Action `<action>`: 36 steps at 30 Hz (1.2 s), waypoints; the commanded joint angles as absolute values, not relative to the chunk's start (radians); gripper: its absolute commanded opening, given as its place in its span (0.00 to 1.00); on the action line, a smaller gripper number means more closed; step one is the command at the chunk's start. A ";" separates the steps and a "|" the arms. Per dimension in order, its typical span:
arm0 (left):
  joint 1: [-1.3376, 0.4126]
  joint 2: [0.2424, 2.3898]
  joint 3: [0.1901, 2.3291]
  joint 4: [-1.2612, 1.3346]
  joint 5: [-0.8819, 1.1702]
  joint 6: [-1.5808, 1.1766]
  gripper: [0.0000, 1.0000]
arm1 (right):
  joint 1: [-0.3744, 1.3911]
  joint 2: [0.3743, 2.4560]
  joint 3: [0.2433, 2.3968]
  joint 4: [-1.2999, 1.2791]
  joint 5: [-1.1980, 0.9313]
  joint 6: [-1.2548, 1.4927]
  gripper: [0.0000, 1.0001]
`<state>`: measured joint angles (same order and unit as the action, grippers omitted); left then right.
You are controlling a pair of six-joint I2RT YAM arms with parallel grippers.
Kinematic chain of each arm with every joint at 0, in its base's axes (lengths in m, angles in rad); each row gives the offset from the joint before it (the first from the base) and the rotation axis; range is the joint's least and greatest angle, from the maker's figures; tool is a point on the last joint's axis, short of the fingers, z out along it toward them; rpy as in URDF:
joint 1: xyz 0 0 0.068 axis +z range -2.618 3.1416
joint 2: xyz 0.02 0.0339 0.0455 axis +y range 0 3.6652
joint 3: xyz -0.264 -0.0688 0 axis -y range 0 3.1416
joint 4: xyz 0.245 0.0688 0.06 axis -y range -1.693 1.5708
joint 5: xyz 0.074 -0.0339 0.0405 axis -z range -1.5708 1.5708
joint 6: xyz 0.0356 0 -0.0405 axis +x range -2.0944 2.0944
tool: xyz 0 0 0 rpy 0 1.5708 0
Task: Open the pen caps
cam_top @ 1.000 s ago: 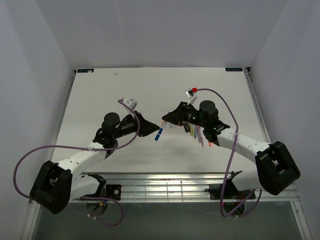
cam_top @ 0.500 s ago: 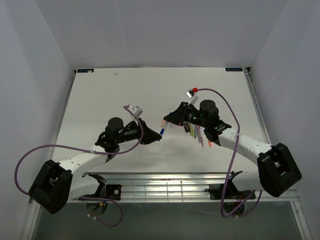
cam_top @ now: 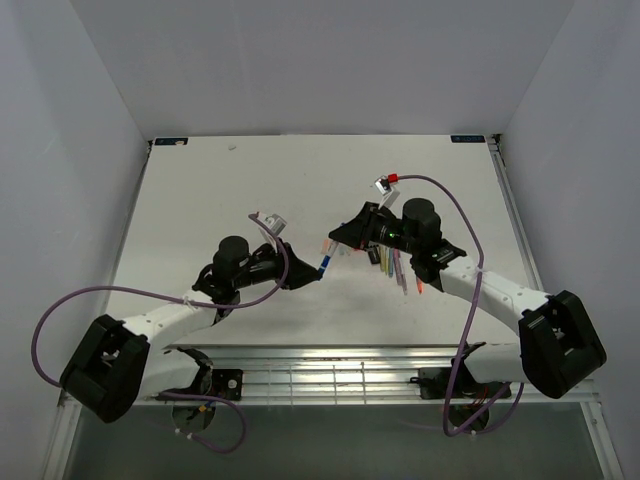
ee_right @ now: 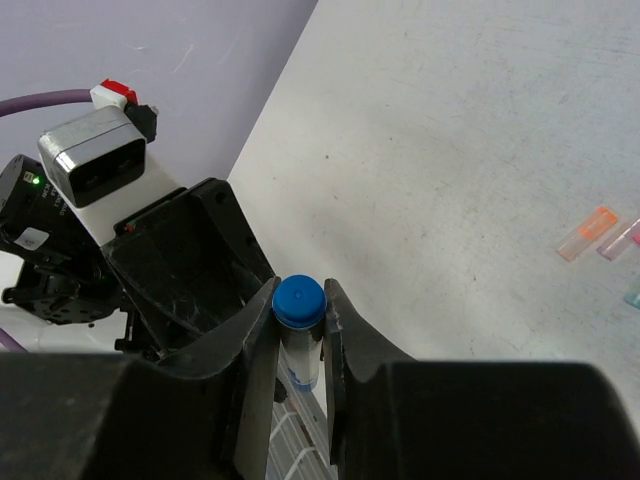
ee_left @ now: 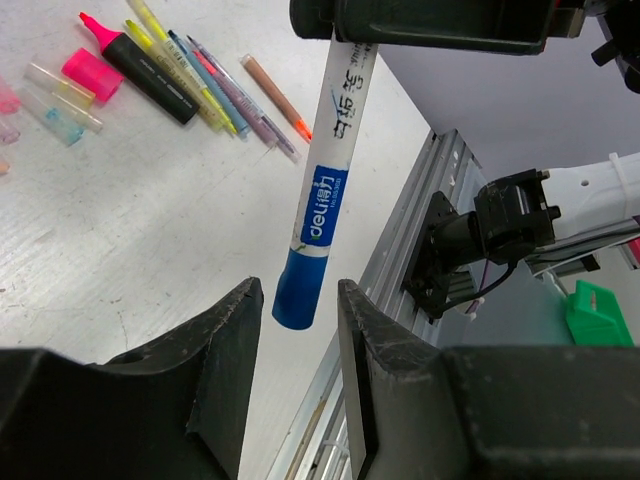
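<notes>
My right gripper (cam_top: pixel 336 243) is shut on a white pen (ee_left: pixel 330 170) with blue ends, holding it off the table. In the right wrist view the pen's round blue end (ee_right: pixel 299 299) sits pinched between the fingers (ee_right: pixel 255 340). Its long blue cap (ee_left: pixel 300 288) points at my left gripper (ee_left: pixel 300 305), which is open. The cap's tip sits just between the left fingertips (ee_left: pixel 240 310) without touching either. In the top view the pen (cam_top: pixel 325 258) bridges the gap between the two grippers, with the left gripper (cam_top: pixel 308 273) at its lower end.
A bunch of pens and highlighters (cam_top: pixel 396 266) lies on the table under the right arm. The left wrist view shows a black highlighter (ee_left: pixel 150 66), a loose pink cap (ee_left: pixel 92 72) and thin pens (ee_left: pixel 215 90). Small loose caps (ee_right: pixel 587 233) lie apart. The table's metal front rail (cam_top: pixel 330 375) is close by.
My left gripper has moved down until its fingertips flank the pen's blue cap. The right gripper has held still.
</notes>
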<state>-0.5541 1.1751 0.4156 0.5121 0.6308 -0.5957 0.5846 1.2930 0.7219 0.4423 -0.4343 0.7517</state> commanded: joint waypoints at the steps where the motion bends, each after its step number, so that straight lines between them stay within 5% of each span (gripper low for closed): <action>1: -0.560 1.192 0.420 0.508 0.641 -0.577 0.47 | 0.583 1.266 0.772 0.471 -0.453 0.753 0.08; 14: -0.575 1.249 0.466 0.509 0.718 -0.568 0.23 | 0.583 1.278 0.764 0.503 -0.472 0.773 0.08; 27: -0.575 1.235 0.477 0.518 0.713 -0.568 0.41 | 0.583 1.292 0.732 0.543 -0.495 0.796 0.08; 36: -0.575 1.227 0.483 0.525 0.709 -0.575 0.42 | 0.583 1.295 0.723 0.538 -0.502 0.790 0.08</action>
<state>-0.5716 1.2510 0.4538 0.5167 0.7074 -0.5766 0.5774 1.2934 0.7284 0.4934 -0.4793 0.7822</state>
